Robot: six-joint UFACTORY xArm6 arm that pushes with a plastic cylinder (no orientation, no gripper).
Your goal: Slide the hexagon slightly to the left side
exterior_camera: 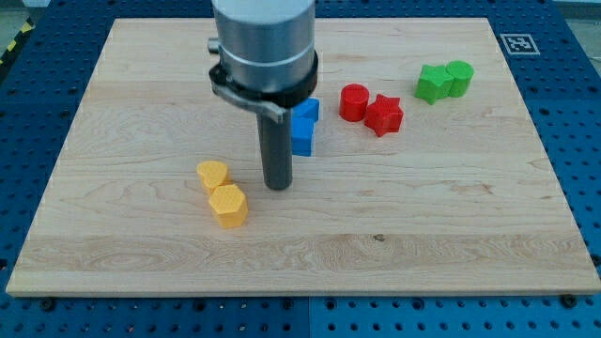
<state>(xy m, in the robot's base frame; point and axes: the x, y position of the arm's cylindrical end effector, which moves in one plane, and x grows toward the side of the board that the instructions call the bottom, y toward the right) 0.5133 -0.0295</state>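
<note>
On the pale wooden table (pixel 451 235), the yellow hexagon block (pixel 228 205) sits just left of and below my tip (pixel 278 186), not touching; no pincer exists. The leftward push seems not yet begun.

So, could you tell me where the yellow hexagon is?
The yellow hexagon lies left of centre, touching the yellow heart above it, with my tip just to its right.
</note>
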